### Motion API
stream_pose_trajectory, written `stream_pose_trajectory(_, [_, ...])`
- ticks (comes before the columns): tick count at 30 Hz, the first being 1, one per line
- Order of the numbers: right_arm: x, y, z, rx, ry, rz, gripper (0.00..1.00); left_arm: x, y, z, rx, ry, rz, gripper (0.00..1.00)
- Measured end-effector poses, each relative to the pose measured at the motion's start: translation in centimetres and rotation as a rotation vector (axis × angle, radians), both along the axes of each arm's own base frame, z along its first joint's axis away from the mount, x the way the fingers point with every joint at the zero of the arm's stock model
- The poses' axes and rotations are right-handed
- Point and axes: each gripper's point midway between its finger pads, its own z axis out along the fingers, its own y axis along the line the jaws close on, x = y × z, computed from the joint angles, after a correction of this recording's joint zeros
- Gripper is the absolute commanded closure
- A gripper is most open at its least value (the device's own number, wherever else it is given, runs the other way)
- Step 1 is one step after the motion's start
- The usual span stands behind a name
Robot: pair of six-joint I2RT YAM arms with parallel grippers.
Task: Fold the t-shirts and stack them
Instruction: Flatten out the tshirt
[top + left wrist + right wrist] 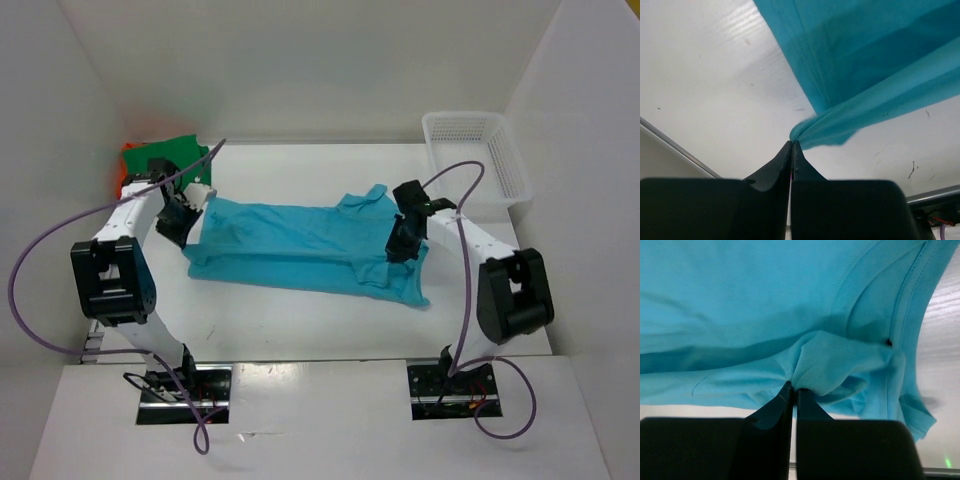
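Note:
The turquoise t-shirt [300, 245] lies spread across the middle of the table, partly folded lengthwise. My left gripper [188, 222] is shut on its left edge; the left wrist view shows the cloth [860, 65] pinched at my closed fingertips [792, 145]. My right gripper [402, 245] is shut on a fold near the shirt's right end, by the sleeve; the right wrist view shows the bunched cloth [835, 360] at its tips [794, 387]. The dark green t-shirt [180, 152] and the orange t-shirt [127, 160] lie folded in a stack at the far left corner.
A white mesh basket [478, 150] stands at the far right corner. White walls enclose the table on the left, back and right. The table's metal rim [675, 147] runs close to my left gripper.

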Motion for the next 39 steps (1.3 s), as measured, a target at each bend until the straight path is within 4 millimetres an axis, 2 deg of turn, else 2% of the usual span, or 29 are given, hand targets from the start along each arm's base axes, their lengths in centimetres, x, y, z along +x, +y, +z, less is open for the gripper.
stream_pose_trajectory(2, [0.3, -0.3, -2.1, -0.026, 0.05, 0.02, 1.0, 1.5, -0.1, -0.1, 0.009, -0.015, 0.002, 0.99])
stream_pose_trajectory(4, [0.0, -0.5, -3.4, -0.041, 0.092, 0.038, 1.0, 1.5, -0.5, -0.8, 0.015, 0.013, -0.011, 0.99])
stream_pose_trajectory(10, [0.4, -1.3, -3.7, -0.048, 0.096, 0.047, 1.0, 1.2, -1.0, -2.4, 0.045, 0.079, -0.035, 0.98])
stream_pose_trajectory(13, [0.1, -1.0, -3.0, -0.024, 0.085, 0.051, 1.0, 1.2, -0.5, -2.2, 0.074, 0.067, -0.03, 1.0])
stream_pose_trajectory(17, [-0.5, -0.5, 0.2, 0.039, 0.006, 0.057, 1.0, 0.5, 0.0, -1.2, 0.106, 0.04, -0.027, 1.0])
stream_pose_trajectory(19, [0.3, -0.7, 1.9, 0.058, -0.025, 0.058, 1.0, 0.9, 0.1, -0.4, 0.11, 0.03, -0.026, 1.0])
stream_pose_trajectory(20, [1.5, -0.9, 2.9, 0.065, -0.018, 0.055, 1.0, 1.6, 0.1, 0.2, 0.106, 0.029, -0.026, 1.0])
stream_pose_trajectory(21, [3.9, -1.2, 4.7, 0.071, -0.033, 0.045, 1.0, 3.1, 0.0, 1.2, 0.095, 0.022, -0.025, 1.0])
stream_pose_trajectory(23, [11.4, -1.5, 9.0, 0.083, -0.173, 0.036, 1.0, 8.6, -0.2, 4.2, 0.072, -0.104, -0.004, 1.0])
stream_pose_trajectory(24, [14.9, -1.9, 11.6, 0.08, -0.255, 0.026, 1.0, 11.5, -0.2, 6.3, 0.06, -0.187, 0.007, 1.0])
stream_pose_trajectory(25, [18.6, -2.1, 15.1, 0.077, -0.369, 0.017, 1.0, 14.4, -0.4, 9.1, 0.045, -0.295, 0.018, 1.0])
stream_pose_trajectory(26, [20.6, -2.4, 18.0, 0.068, -0.452, 0.008, 1.0, 16.4, -0.5, 12.0, 0.032, -0.401, 0.031, 1.0])
stream_pose_trajectory(27, [22.2, -2.7, 21.6, 0.06, -0.551, -0.002, 1.0, 17.5, -0.7, 14.5, 0.025, -0.486, 0.032, 1.0])
stream_pose_trajectory(28, [22.8, -3.0, 24.6, 0.053, -0.63, -0.012, 1.0, 18.0, -0.9, 17.3, 0.019, -0.565, 0.031, 1.0])
stream_pose_trajectory(29, [22.6, -3.3, 27.3, 0.049, -0.696, -0.017, 1.0, 18.0, -1.1, 19.5, 0.011, -0.631, 0.03, 1.0])
stream_pose_trajectory(31, [20.8, -3.6, 31.2, 0.044, -0.776, -0.022, 1.0, 16.6, -1.6, 22.8, 0.001, -0.71, 0.025, 1.0])
stream_pose_trajectory(33, [18.2, -4.0, 32.8, 0.032, -0.803, -0.024, 1.0, 14.9, -2.0, 23.7, -0.007, -0.734, 0.016, 1.0])
stream_pose_trajectory(34, [17.1, -4.1, 32.5, 0.027, -0.795, -0.024, 1.0, 14.0, -2.2, 23.1, -0.009, -0.717, 0.012, 1.0])
stream_pose_trajectory(36, [14.7, -4.1, 30.3, 0.023, -0.738, -0.02, 1.0, 12.8, -2.4, 20.5, -0.01, -0.653, 0.006, 1.0])
stream_pose_trajectory(37, [13.7, -4.1, 28.4, 0.025, -0.701, -0.019, 1.0, 12.4, -2.4, 18.6, -0.007, -0.611, -0.002, 1.0])
stream_pose_trajectory(39, [11.8, -4.0, 23.0, 0.032, -0.583, -0.021, 1.0, 11.0, -2.2, 13.3, 0.0, -0.478, -0.004, 1.0])
